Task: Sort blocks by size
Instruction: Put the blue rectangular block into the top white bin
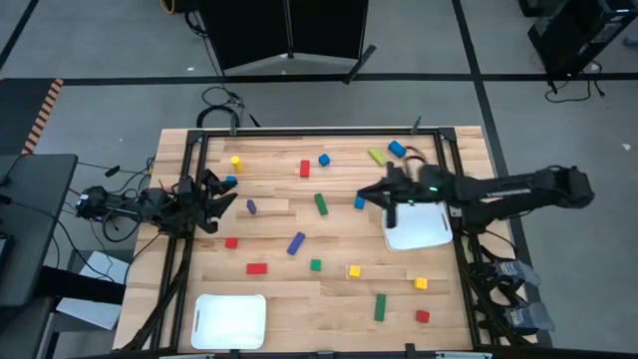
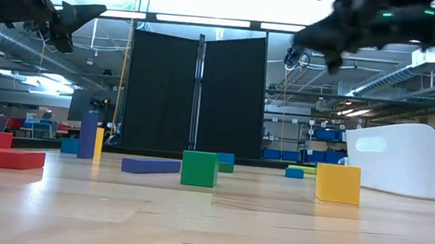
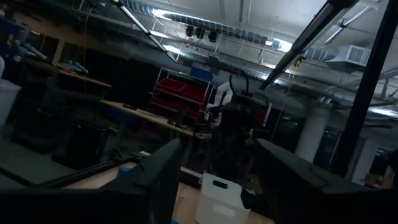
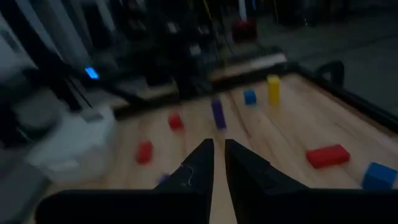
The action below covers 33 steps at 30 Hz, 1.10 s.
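The blocks point(image 1: 296, 243) lie scattered over the wooden table point(image 1: 329, 299), none inside a tray yet, so the sorting looks hardly begun. Among them are a yellow cylinder point(image 1: 235, 162) standing near the far left corner, a long blue bar in the middle, a green bar point(image 1: 380, 307) near the front, a flat red bar point(image 1: 257, 268), and small yellow cubes point(image 1: 354, 270) and red ones spread between.

Two white trays wait for them: one tray point(image 1: 230, 321) at the front left, the other tray point(image 1: 420, 227) at the right side, probably one for each size.

The right gripper point(image 1: 384, 194) hangs above the table, just beside the right tray's far corner and near a small blue block point(image 1: 360, 202). Its jaws are nearly together and hold nothing; in the right wrist view they point nearly level, out across the table.

The left gripper point(image 1: 221, 194) waits raised at the left edge, jaws apart and empty.

My judgement: the right arm must open its jaws before it can take any block.
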Each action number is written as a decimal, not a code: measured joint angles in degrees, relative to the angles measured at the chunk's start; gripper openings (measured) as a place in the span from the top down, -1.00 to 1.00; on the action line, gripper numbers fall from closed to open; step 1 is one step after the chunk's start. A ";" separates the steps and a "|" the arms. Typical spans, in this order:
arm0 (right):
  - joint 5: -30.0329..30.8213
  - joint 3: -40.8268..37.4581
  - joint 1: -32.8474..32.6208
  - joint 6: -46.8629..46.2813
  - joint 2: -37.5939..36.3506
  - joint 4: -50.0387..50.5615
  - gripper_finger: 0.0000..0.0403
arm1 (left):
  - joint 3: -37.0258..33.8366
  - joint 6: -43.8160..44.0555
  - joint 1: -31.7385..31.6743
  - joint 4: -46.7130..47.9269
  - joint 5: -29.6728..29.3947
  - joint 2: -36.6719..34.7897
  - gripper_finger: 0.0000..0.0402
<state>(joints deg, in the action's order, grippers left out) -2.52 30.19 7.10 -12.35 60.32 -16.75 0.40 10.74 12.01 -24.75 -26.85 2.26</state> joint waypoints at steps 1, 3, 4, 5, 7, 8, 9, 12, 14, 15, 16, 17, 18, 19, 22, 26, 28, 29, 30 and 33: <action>-0.58 2.88 0.40 1.99 2.76 4.13 0.74 | 0.00 0.00 0.00 0.04 0.00 0.00 -0.04; -1.12 8.73 1.04 5.95 8.09 14.02 0.74 | 0.00 0.00 0.00 0.12 0.00 0.00 -0.04; -0.87 11.36 1.33 7.36 10.68 18.64 0.74 | 0.00 0.00 0.00 0.13 -0.03 0.00 -0.04; 0.22 13.73 1.56 8.18 13.05 22.38 0.74 | 0.00 0.00 0.00 0.14 -0.18 0.00 -0.04; 3.89 17.75 2.18 8.73 17.29 28.25 0.74 | 0.00 -0.06 0.00 0.14 -1.10 0.00 -0.04; 5.96 19.55 2.67 8.12 19.19 30.56 0.74 | 0.00 -0.07 0.00 0.13 -2.12 0.00 -0.04; 7.67 21.27 3.31 7.07 20.91 32.72 0.74 | 0.00 -0.07 0.00 0.17 -3.31 0.00 -0.04; 10.82 25.38 6.01 -0.52 25.00 38.39 0.73 | 0.00 -0.11 0.00 0.26 -7.47 0.00 -0.04; 11.33 27.50 7.90 -6.43 27.11 41.89 0.70 | 0.00 -0.11 0.00 0.41 -9.97 0.00 -0.04; 11.44 28.29 8.78 -9.08 28.09 43.47 0.67 | 0.00 -0.05 -0.01 0.43 -10.90 0.00 -0.04; 11.53 28.92 9.41 -11.20 29.11 44.65 0.64 | 0.00 -0.04 -0.01 0.43 -11.58 0.00 -0.04; 11.58 29.39 9.89 -12.92 30.09 45.56 0.59 | 0.00 -0.04 0.00 0.44 -12.24 0.00 -0.04; 11.56 29.82 10.27 -14.44 31.12 46.30 0.53 | 0.00 -0.02 0.00 0.55 -12.50 0.00 -0.04; 11.51 30.13 10.51 -15.79 32.18 46.60 0.47 | 0.00 -0.02 -0.02 0.77 -12.52 0.00 -0.04; 11.09 30.87 10.62 -19.31 35.31 47.47 0.22 | 0.00 -0.02 0.00 2.31 -12.53 0.00 -0.04; 11.54 31.95 10.26 -24.58 38.78 47.96 -0.14 | 0.00 0.00 -0.01 5.38 -12.52 -0.02 -0.04; 12.66 32.53 9.94 -27.13 40.02 48.79 -0.30 | 0.00 0.00 0.00 7.63 -12.50 0.00 -0.04; 13.57 32.76 9.86 -28.46 40.49 49.52 -0.36 | 0.00 0.02 0.00 8.43 -12.48 0.00 -0.04; 14.48 32.99 9.77 -29.69 40.90 50.51 -0.41 | 0.00 0.02 0.00 9.13 -12.48 0.00 -0.04; 15.68 33.23 9.74 -32.77 40.93 52.75 -0.47 | 0.00 0.03 0.00 10.51 -12.43 0.00 0.01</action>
<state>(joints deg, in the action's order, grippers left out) 13.16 63.42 16.84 -45.12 101.25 35.99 0.40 10.77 12.01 -14.24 -39.28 2.26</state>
